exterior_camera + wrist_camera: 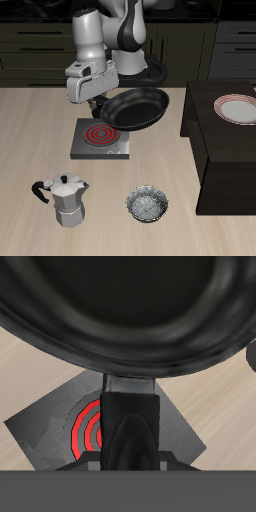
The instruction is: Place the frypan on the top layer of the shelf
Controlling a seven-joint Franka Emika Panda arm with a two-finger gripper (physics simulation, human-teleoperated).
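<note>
The frypan [136,107] is seen lifted clear of the table, tilted with its bowl facing partly toward the camera, above and just beside the hotplate [101,138], whose red rings are uncovered. The gripper [97,103] is positioned at the handle end; in the wrist view the handle [128,426] runs straight out from between the fingers to the pan body [110,306], so the jaws are judged to be closed on the handle, although the fingertips themselves are not clearly resolved. Holding by the handle end would explain the tilt: the pan's weight hangs beyond the grasp. The shelf [225,150] stands well apart, to the side, with a flat dark top on which a plate [239,109] already rests. The pan appears roughly level with or slightly above that top, so the lift is judged to be done and the carry across to remain. A moka pot [66,200] and a speckled bowl [148,204] stand nearer the front edge, out of the probable path. Placement should be made on the bare part of the shelf top, clear of the plate.
</note>
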